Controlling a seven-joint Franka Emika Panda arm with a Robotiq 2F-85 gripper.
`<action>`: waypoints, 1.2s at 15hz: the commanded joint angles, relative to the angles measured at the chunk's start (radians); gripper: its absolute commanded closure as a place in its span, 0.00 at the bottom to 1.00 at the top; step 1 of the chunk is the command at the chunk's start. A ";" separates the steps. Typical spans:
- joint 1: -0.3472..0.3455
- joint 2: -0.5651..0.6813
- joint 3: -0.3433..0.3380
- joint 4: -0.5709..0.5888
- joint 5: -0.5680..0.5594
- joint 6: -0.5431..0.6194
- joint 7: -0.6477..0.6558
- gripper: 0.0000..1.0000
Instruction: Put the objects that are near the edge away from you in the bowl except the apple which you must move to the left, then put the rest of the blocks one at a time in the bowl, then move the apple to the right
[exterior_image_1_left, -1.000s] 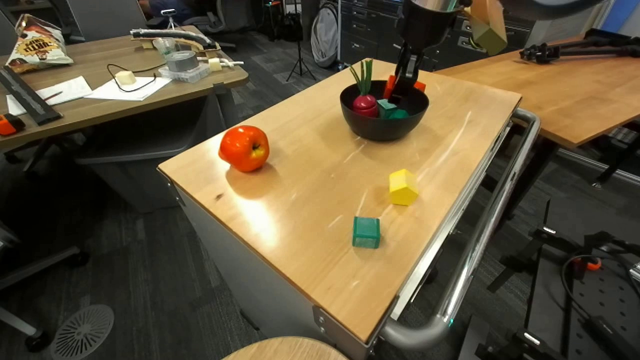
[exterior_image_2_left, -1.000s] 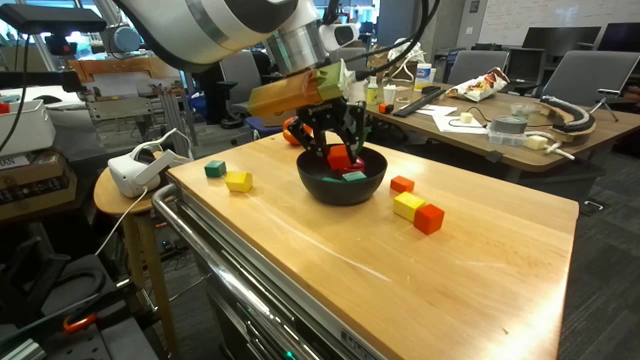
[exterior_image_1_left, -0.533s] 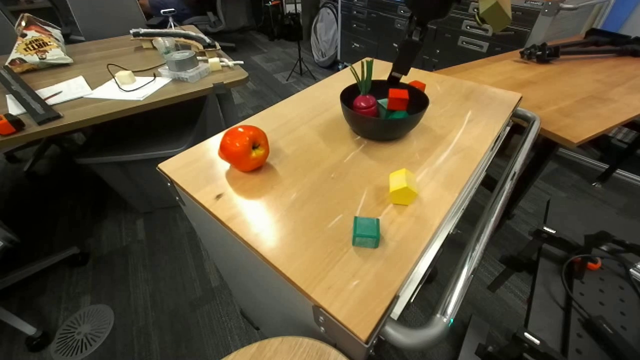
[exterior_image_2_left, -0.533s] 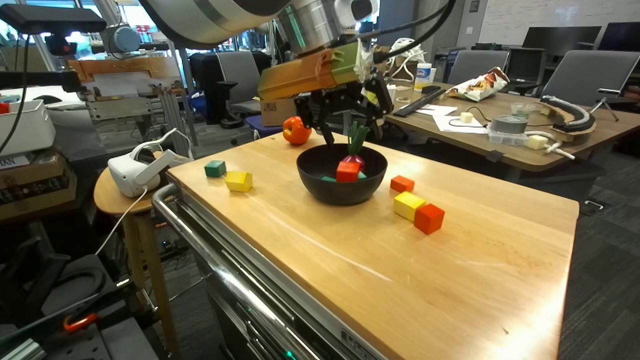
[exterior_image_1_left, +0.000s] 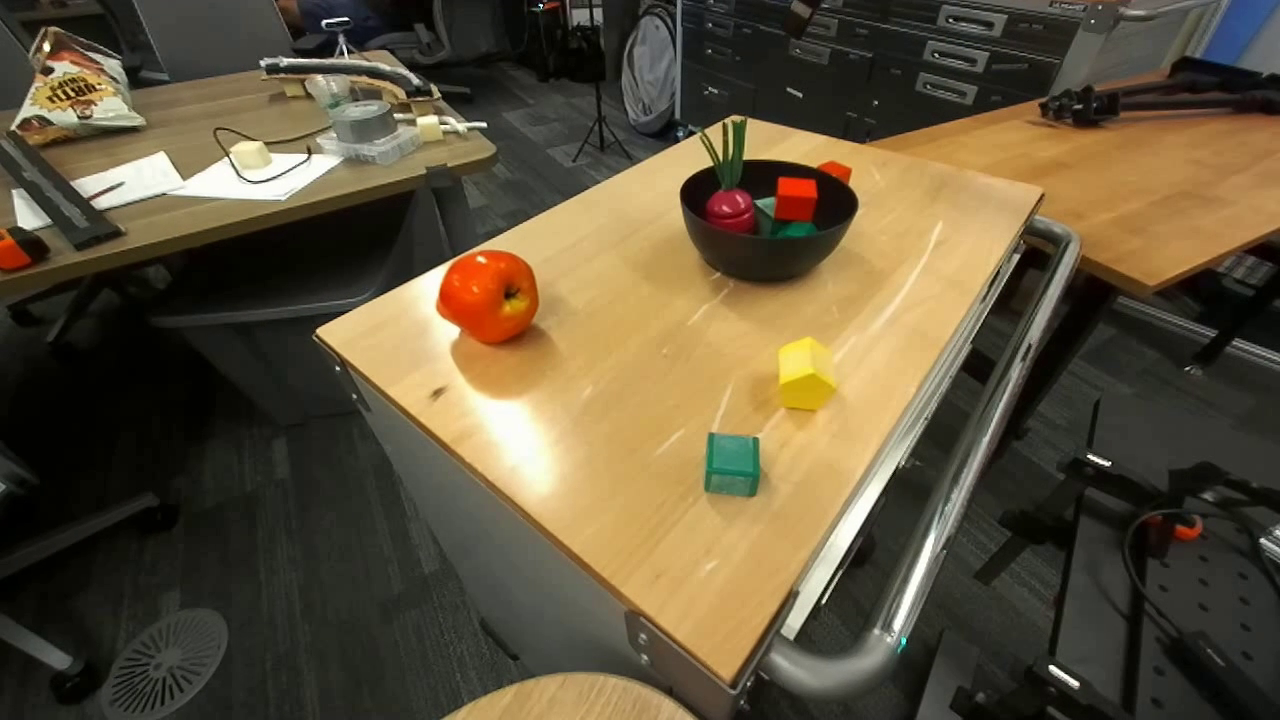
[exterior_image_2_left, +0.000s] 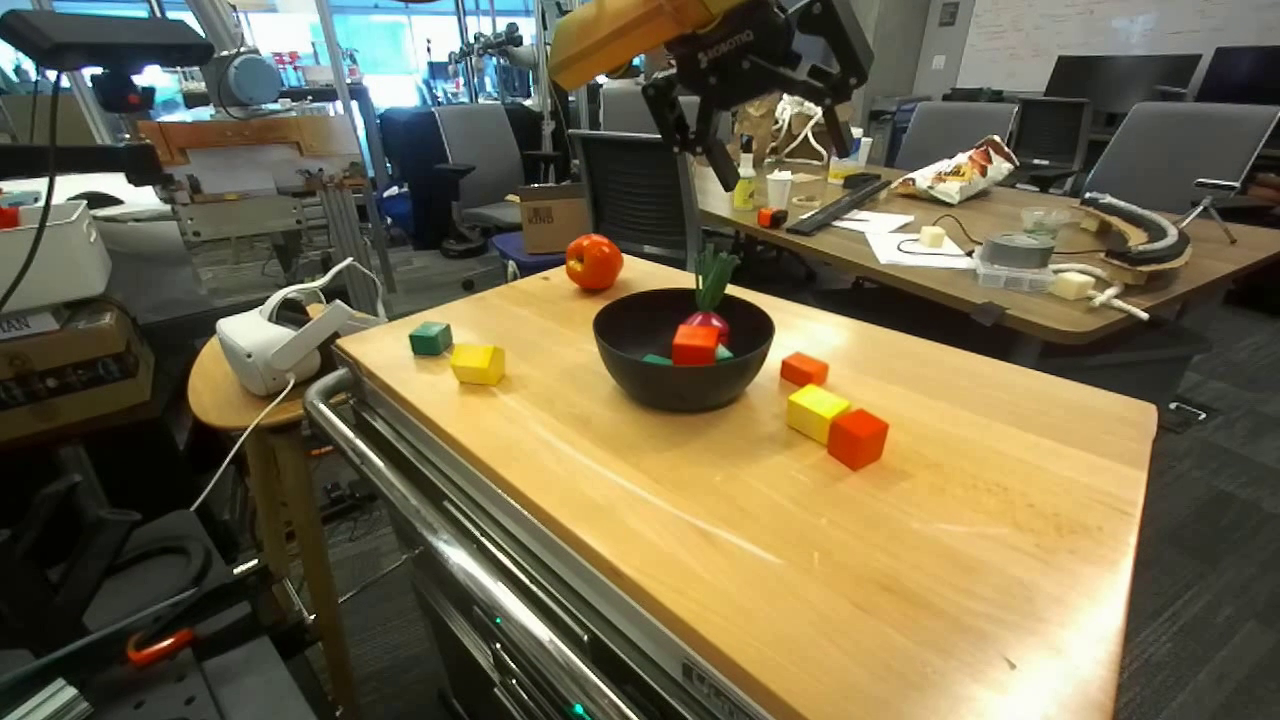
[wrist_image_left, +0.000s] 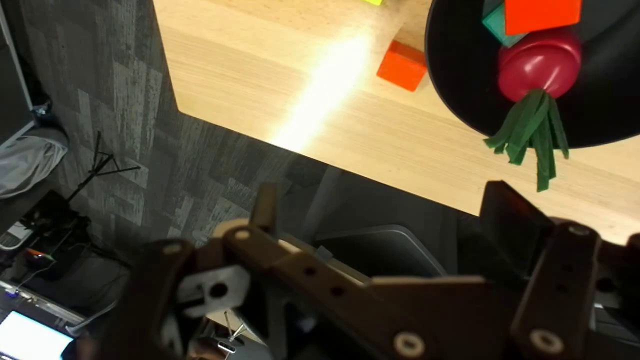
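My gripper (exterior_image_2_left: 782, 150) hangs open, high above the table beyond the bowl, nothing between its fingers; the wrist view shows its fingertips (wrist_image_left: 267, 202) wide apart. Inside the black bowl (exterior_image_2_left: 685, 388) lie the dark red toy fruit (exterior_image_1_left: 730, 210) with its green stalk, green pieces (exterior_image_1_left: 796, 229) and a red-orange cube (exterior_image_1_left: 796, 199) on top. The apple (exterior_image_1_left: 490, 297) stands alone by a table edge. On one side of the bowl are a green cube (exterior_image_2_left: 431, 338) and a yellow block (exterior_image_2_left: 478, 363). On its other side are a yellow block (exterior_image_2_left: 818, 412) and two red-orange blocks (exterior_image_2_left: 858, 438).
A metal handle rail (exterior_image_2_left: 470, 560) runs along one side of the wooden table (exterior_image_2_left: 930, 560). A round stool (exterior_image_2_left: 230, 400) with a white headset stands off one corner. A separate desk (exterior_image_2_left: 900, 240) with a chips bag and tape lies beyond.
A second ago my gripper was down in the bowl at the red-orange cube. It has opened, leaving the cube there, and risen well up and away. Apple and table blocks have stayed put.
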 joint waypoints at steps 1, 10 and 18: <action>-0.003 0.000 0.005 0.001 0.005 -0.003 -0.002 0.00; -0.041 0.120 -0.071 0.124 0.125 -0.114 -0.008 0.00; -0.055 0.290 -0.099 0.186 0.239 -0.129 -0.030 0.00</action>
